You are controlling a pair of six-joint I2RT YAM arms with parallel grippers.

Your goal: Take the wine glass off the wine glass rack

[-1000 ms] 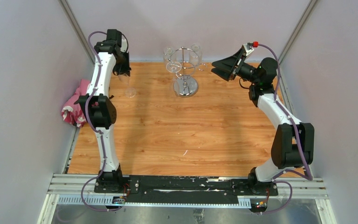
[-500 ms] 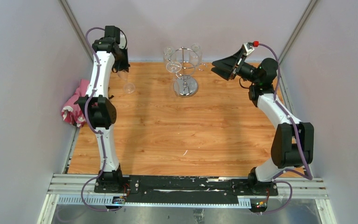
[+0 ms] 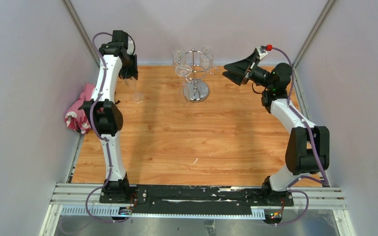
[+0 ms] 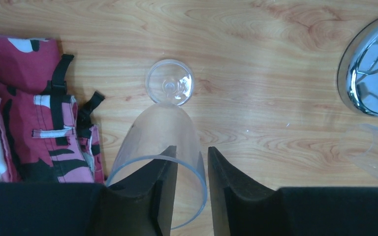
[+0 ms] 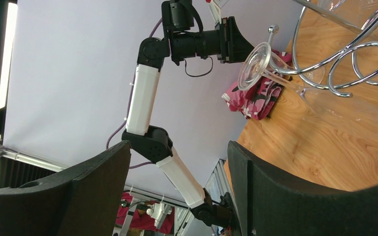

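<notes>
Your left gripper is over the far-left corner of the light wooden worktop, pointing down at a slant at a clear stemmed wine glass. The glass is off the rack and upright, with its round foot down at the wood. It stands well to the left of the shiny chrome wire rack with the mirrored dome base, which is at the middle of the far edge.

One black finger reaches inside the bowl and the other sits outside, so the bowl's wall runs through the narrow gap between them. You cannot tell from these views whether the pads actually press on it.

Other clear glasses hang upside down from the rack's loops. Your right gripper hovers above the far-right corner, aimed at the rack, its fingers spread wide with nothing between them. A pink and red patterned cloth lies bunched at the left edge, near the glass's foot.
</notes>
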